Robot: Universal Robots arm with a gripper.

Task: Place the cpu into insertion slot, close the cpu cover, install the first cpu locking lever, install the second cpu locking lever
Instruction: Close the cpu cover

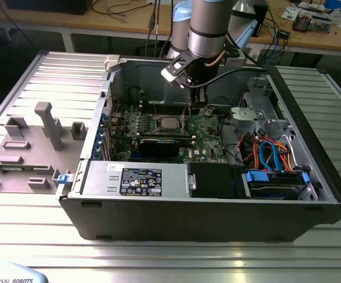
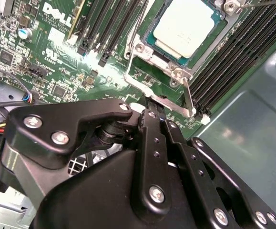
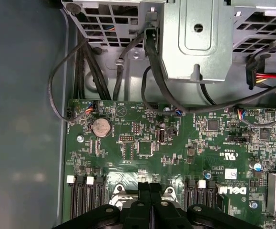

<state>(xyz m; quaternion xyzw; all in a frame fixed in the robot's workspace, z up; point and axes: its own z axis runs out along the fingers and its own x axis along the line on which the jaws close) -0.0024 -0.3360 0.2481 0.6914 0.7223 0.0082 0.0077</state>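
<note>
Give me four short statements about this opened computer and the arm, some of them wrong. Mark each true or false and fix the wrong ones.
1. The cpu lies on the table outside the case. False: it sits in the insertion slot on the green motherboard.
2. The gripper is down inside the computer case, close to the cpu. True.
3. A round coin cell battery sits on the motherboard. True.
4. The cables in the case at the exterior view's right are all black. False: blue and orange ones show there.
</note>
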